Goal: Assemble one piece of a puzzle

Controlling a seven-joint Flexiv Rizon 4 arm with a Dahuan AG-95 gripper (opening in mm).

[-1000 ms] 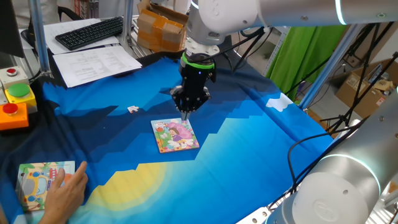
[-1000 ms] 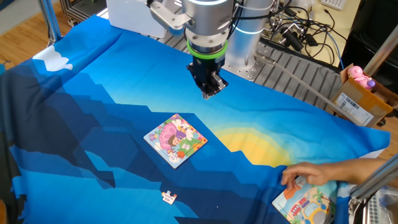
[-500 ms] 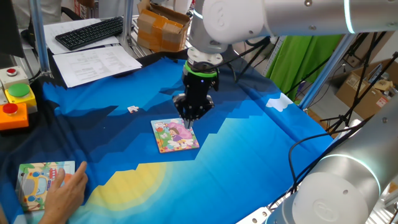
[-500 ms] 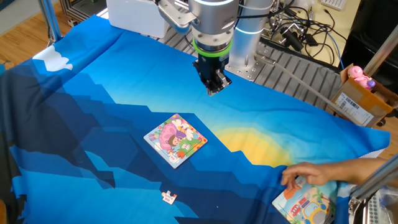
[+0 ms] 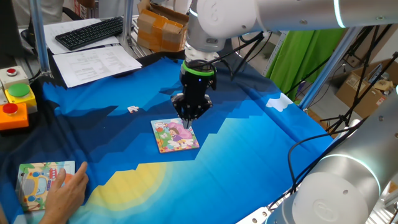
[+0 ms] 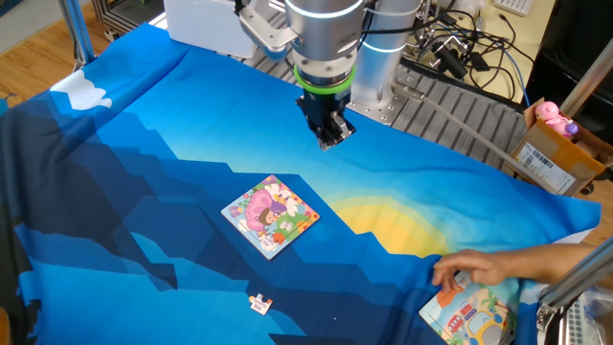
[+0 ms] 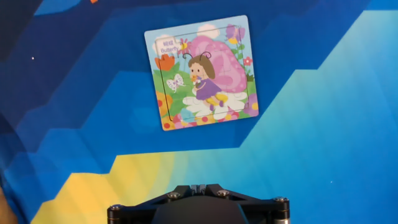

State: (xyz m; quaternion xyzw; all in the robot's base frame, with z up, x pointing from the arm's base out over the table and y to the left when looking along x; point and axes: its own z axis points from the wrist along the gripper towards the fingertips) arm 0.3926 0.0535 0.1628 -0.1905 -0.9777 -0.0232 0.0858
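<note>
The puzzle (image 5: 175,135) lies flat on the blue cloth, a small square with a pink-and-green cartoon picture and an orange-yellow edge. It also shows in the other fixed view (image 6: 271,215) and in the hand view (image 7: 202,71). The piece (image 5: 132,109), tiny and whitish, lies apart on the dark blue cloth, also seen in the other fixed view (image 6: 260,304). My gripper (image 5: 188,118) hangs above the cloth just in front of the puzzle's near edge. Its fingers are pressed together with nothing between them (image 7: 198,186).
A pale yellow-blue vehicle board (image 5: 43,180) lies at the cloth's corner with a person's hand (image 5: 65,190) on it, also in the other fixed view (image 6: 474,311). A box with red and green buttons (image 5: 12,102), papers and a keyboard (image 5: 90,31) sit beyond the cloth.
My gripper has shifted slightly sideways above the cloth by the puzzle's near edge. The puzzle, the piece and the person's hand have not moved.
</note>
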